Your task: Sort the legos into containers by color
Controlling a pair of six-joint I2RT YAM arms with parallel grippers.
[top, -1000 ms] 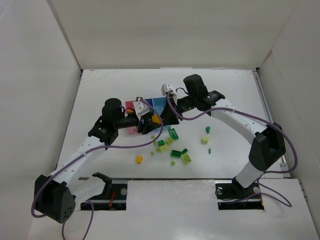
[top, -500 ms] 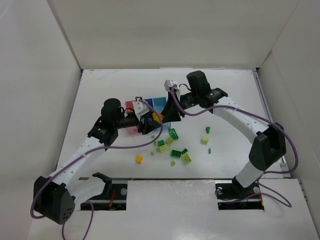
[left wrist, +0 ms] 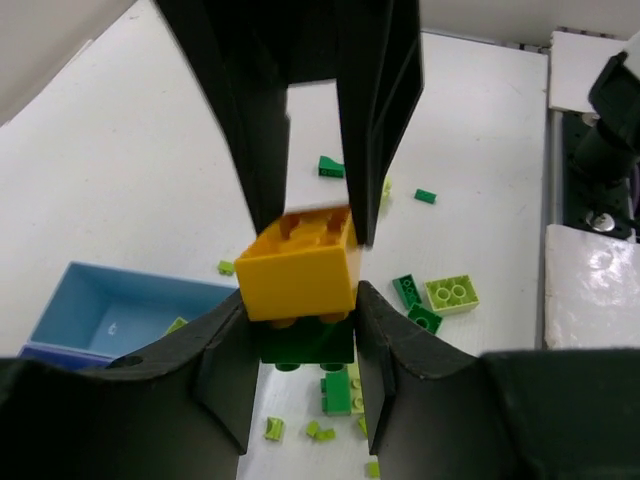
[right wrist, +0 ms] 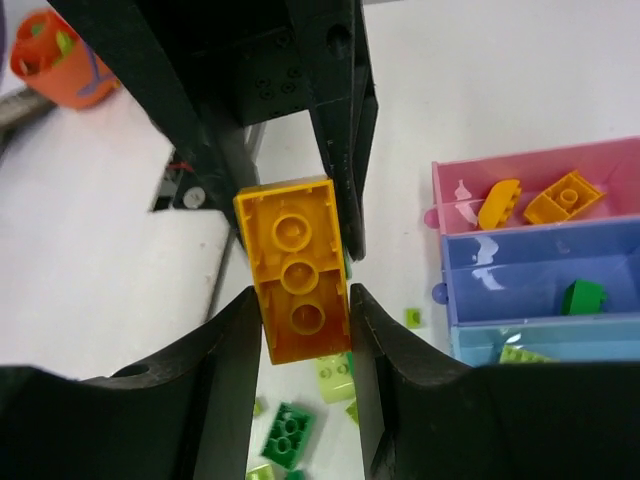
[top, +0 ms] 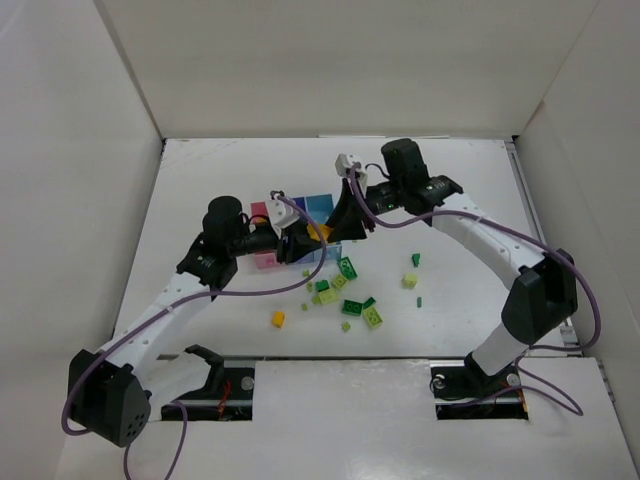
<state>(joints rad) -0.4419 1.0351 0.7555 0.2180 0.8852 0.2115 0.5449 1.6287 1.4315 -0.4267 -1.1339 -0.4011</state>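
Seemingly prying apart a stacked pair, held aloft at the near-right edge of the containers (top: pixel 316 204). Clamped on the dark green brick (left wrist: pixel 305 345) with the left gripper (left wrist: pixel 303 315), and on the orange-yellow brick (right wrist: pixel 293 260) with the right gripper (right wrist: pixel 302 300). Next: pull straight apart, then drop orange into the pink bin (right wrist: pixel 610 205) and green into the periwinkle bin (right wrist: pixel 520 285). Hard to make out the seam behind the fingers.

No text, label, brand, number or sign is readable on the legos (top: pixel 347 267), containers (right wrist: pixel 500 270) or table (top: pixel 220 180).

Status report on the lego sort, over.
Left end effector shut on a dark green brick, right end effector on the orange brick stacked to it. Pink bin holds two orange pieces. Loose green legos below; nothing in the way.
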